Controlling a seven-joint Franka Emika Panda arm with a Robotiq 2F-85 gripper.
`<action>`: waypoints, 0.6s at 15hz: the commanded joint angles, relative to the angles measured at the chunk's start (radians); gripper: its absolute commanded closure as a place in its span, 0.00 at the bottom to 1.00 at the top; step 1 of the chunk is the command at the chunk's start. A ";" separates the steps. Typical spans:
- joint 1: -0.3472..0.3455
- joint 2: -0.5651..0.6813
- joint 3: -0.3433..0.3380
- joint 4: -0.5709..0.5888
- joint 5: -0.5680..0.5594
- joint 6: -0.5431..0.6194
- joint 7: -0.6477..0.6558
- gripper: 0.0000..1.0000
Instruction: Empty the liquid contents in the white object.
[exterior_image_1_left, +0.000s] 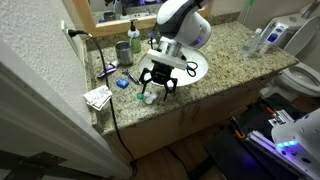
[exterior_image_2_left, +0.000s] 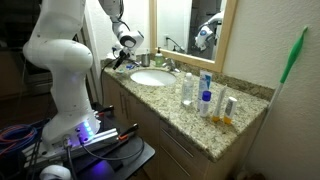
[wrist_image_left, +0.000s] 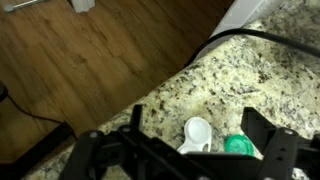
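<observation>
Wrist view: tiny round white plastic container (wrist_image_left: 197, 133) lay lower centre on granite countertop (wrist_image_left: 250, 70), beside small green round piece (wrist_image_left: 238, 146).
Claw: gripper (wrist_image_left: 195, 118) was wide open, empty, straddling container.
Progress: apparently ungrasped; lift and pour remained.

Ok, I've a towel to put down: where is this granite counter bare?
The bare stretch is the granite counter between the white oval sink basin and the cluster of plastic bottles. The other end is crowded: the open gripper, tiny round white container, small green round piece, grey cup and loose paper.
</observation>
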 joint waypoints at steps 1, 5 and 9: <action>0.008 -0.001 -0.007 0.002 0.001 -0.005 0.000 0.00; 0.014 0.005 -0.016 0.004 -0.010 0.008 0.018 0.00; 0.021 0.038 -0.016 0.013 -0.008 0.021 0.019 0.00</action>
